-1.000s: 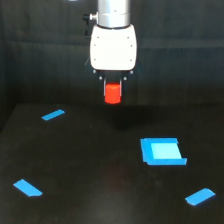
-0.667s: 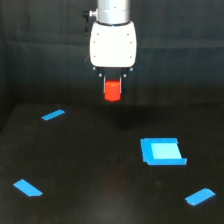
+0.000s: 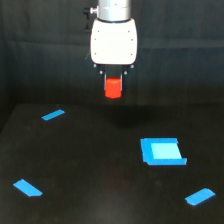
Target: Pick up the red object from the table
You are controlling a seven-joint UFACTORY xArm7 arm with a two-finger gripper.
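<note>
The red object [image 3: 113, 88], a short red-orange cylinder, hangs in the air well above the black table [image 3: 100, 170]. My gripper [image 3: 113, 86] is shut on it from above, under the white arm head at the top middle of the exterior view. The dark fingers are mostly hidden against the dark backdrop. A faint shadow lies on the table below the cylinder.
A blue square patch [image 3: 161, 151] lies on the table at the exterior view's right. Blue tape strips lie at the back left [image 3: 53, 115], front left [image 3: 28, 188] and front right [image 3: 199, 196]. A dark curtain hangs behind the table.
The gripper has risen a little with the red object still held in it. Nothing on the table has moved.
</note>
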